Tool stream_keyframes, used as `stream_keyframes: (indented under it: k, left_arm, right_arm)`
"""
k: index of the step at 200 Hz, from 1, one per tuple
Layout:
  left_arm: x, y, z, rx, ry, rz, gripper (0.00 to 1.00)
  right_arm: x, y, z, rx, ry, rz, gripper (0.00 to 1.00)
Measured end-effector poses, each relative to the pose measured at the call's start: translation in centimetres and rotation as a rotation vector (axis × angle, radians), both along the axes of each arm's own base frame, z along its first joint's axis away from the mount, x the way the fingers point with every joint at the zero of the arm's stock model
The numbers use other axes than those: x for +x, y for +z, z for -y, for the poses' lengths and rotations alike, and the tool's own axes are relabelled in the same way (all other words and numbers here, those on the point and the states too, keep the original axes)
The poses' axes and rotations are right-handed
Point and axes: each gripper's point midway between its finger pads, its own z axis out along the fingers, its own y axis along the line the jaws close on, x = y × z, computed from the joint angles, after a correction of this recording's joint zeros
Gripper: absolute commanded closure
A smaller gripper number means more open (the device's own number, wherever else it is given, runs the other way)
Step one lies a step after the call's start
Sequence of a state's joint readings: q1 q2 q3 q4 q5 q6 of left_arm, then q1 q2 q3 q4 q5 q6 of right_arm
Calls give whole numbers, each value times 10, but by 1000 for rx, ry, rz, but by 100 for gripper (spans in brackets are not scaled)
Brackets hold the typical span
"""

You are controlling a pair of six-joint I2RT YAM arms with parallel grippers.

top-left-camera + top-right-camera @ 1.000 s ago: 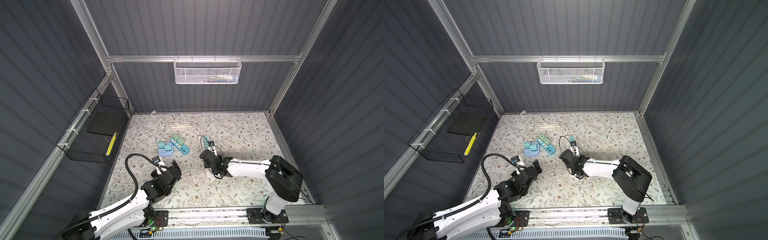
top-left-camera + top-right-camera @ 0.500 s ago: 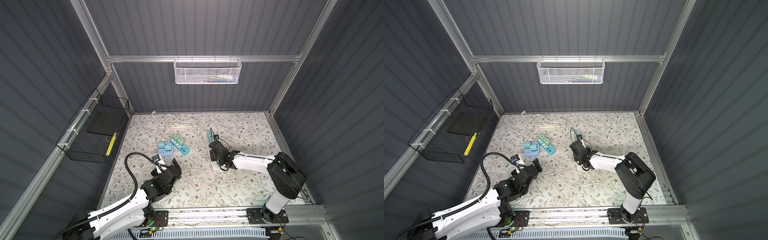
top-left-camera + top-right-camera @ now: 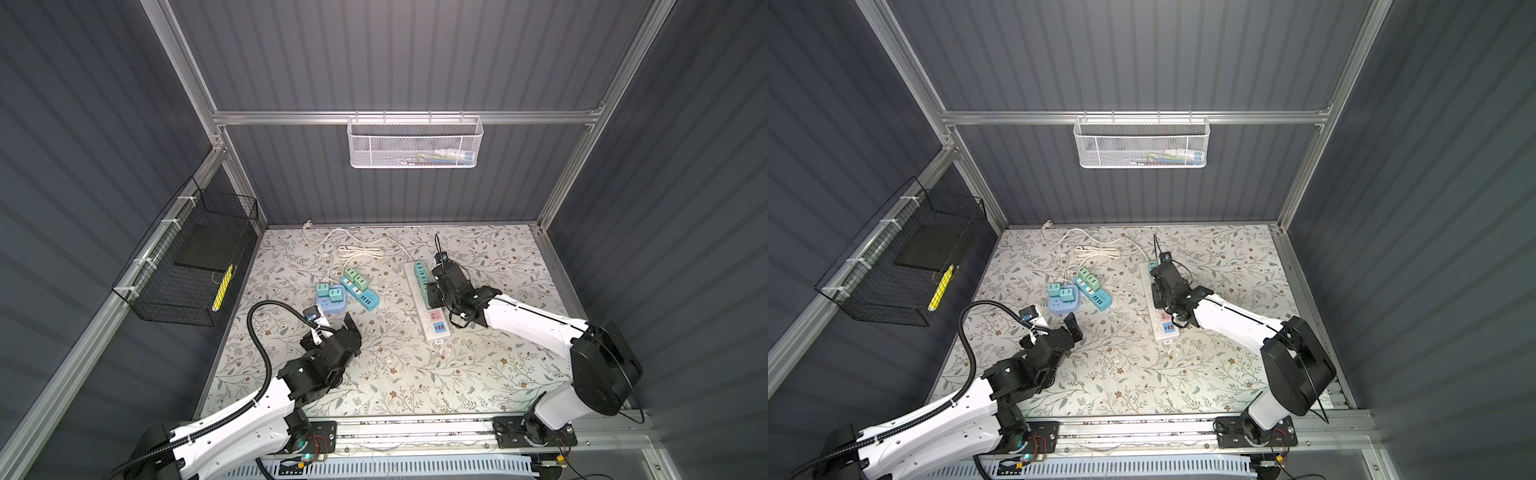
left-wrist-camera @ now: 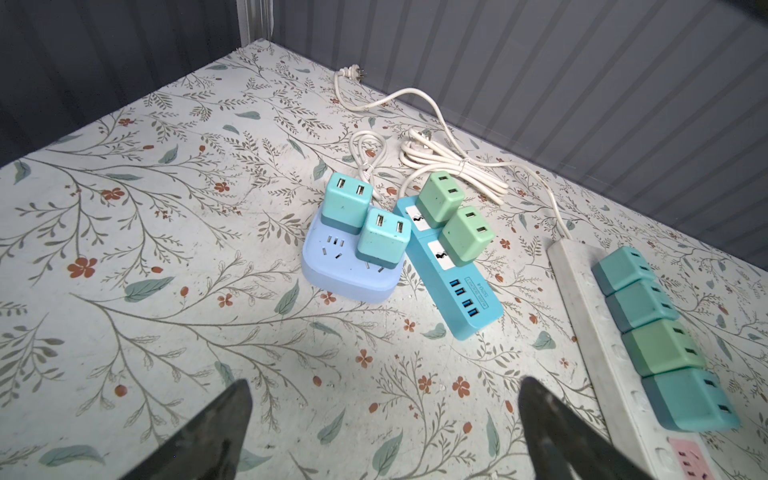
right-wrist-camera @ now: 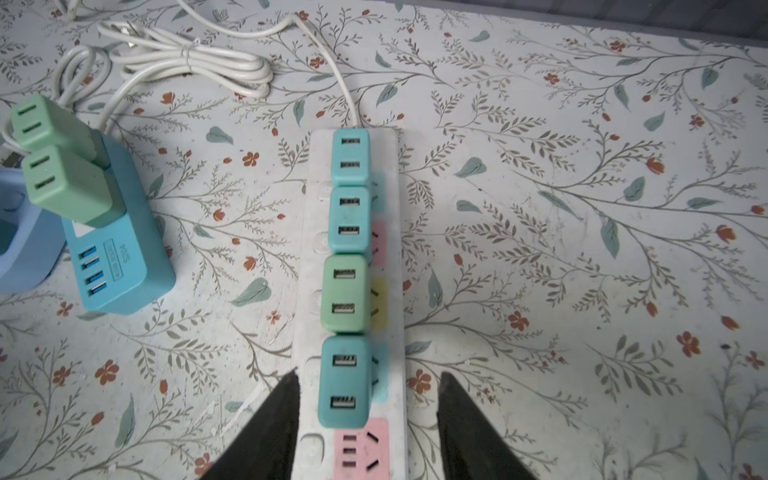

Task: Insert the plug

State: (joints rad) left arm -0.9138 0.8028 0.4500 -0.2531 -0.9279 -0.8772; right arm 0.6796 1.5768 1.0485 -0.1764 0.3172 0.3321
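Since a second ago the right gripper (image 5: 368,373) has travelled along the white power strip (image 5: 309,291) away from its near end, and its jaws have parted. They now stand moderately apart, one on either side of the teal plug (image 5: 344,382), with a gap showing at each face. That plug stands on the strip as the fourth in a row of chargers, just beyond the strip's free pink socket (image 5: 360,449). It looks seated, though its body hides the prongs, so full depth is likely rather than certain. The step in hand, I judge, is backing away: the plug is already let go, so carry on up and clear of the strip (a sideways exit could catch the plug or drag the strip across the worktop (image 5: 582,208)). The left gripper (image 4: 385,382) hovers wide and empty, well off to the side of the strip.
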Motion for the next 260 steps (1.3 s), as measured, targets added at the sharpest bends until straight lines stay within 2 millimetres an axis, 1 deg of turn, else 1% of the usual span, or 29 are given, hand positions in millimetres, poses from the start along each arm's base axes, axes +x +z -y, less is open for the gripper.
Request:
stream_keyframes:
  k: [23,38,50,73,95,108,120,147,199,219,232,260]
  left_arm:
    - [4,11,-2,18,1,4,0]
    - [11,12,-7,15,16,-16,0]
    - [19,5,-16,0,41,-58,0]
    - [32,-15,-35,-14,96,-159,0]
    - [42,-28,-46,-32,120,-247,1]
    - [51,-30,-50,-51,127,-282,3]
    - [63,-30,-54,-78,135,-301,6]
    - [88,-32,-64,-161,145,-301,6]
    - [129,-34,-80,-411,112,-176,5]
    - [144,-35,-86,-500,105,-134,8]
    - [154,-38,-90,-566,102,-111,10]
    - [167,-54,-93,-684,100,-101,12]
  right_arm:
    - [1,-19,4,-21,-3,-50,46]
    - [0,-32,5,-32,-1,-81,46]
    - [-2,-42,7,-35,-4,-104,47]
    - [-2,-42,5,-22,-2,-98,47]
    - [-5,-41,8,-14,-2,-98,46]
    - [-10,-37,9,-11,4,-101,42]
    - [-11,-27,10,1,8,-87,37]
    - [-11,-2,8,28,24,-48,29]
    - [-18,36,12,75,38,21,24]
    - [-23,44,16,82,41,39,23]
    - [-26,45,19,81,41,43,23]
    - [-32,44,25,69,36,41,22]
